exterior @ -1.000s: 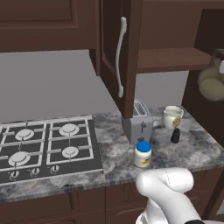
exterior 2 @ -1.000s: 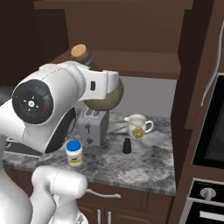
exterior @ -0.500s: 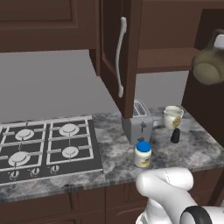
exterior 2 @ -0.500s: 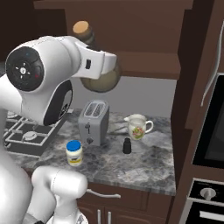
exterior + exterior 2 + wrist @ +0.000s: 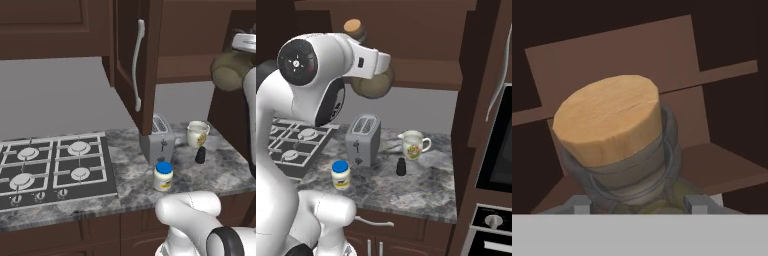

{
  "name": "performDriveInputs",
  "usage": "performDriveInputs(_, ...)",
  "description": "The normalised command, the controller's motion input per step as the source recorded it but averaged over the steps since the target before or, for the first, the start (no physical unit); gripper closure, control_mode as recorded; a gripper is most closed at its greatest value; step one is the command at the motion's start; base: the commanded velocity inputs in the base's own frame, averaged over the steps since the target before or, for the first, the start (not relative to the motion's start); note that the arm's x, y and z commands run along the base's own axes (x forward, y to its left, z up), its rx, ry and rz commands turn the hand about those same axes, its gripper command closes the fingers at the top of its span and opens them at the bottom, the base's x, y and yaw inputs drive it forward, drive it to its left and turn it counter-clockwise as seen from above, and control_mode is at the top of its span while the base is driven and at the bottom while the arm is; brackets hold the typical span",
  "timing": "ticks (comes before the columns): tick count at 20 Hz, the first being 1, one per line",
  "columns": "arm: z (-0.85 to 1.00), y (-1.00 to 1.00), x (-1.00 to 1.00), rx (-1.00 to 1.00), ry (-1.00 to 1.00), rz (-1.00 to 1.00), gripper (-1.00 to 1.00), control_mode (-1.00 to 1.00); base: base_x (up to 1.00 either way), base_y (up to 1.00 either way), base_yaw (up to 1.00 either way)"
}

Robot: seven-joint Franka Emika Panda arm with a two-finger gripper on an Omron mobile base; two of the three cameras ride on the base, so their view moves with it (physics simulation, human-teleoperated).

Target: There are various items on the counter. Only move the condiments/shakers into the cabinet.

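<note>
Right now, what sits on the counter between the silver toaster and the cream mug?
Nothing: in the right base view, only bare grey speckled counter separates the boxy silver toaster from the cream patterned mug. The tiny black shaker stands nearer the camera.

The olive-brown bottle (image 5: 230,70) hangs at two o'clock beside the open cabinet (image 5: 150,55) (toaster (image 5: 159,137) below, on the counter (image 5: 220,170))

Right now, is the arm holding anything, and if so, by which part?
Yes. The gripper holds the olive-brown corked bottle lifted up by the open cabinet. Its fingers clamp the body just below the thin neck.
</note>
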Motion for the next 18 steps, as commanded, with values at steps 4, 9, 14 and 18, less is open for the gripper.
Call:
performDriveInputs(4, 0.01, 0.15, 0.53, 0.04, -0.01, 0.0, 1.0, -1.0, 0.0, 0.0, 0.0)
performDriveInputs(9, 0.0, 0.14, 0.6, 0.08, 0.0, -0.01, 1.0, -1.0, 0.0, 0.0, 0.0)
performDriveInputs(14, 0.0, 0.11, 0.56, 0.06, 0.0, -0.01, 1.0, -1.0, 0.0, 0.0, 0.0)
performDriveInputs(18, 0.0, 0.08, 0.54, 0.0, 0.0, -0.01, 1.0, -1.0, 0.0, 0.0, 0.0)
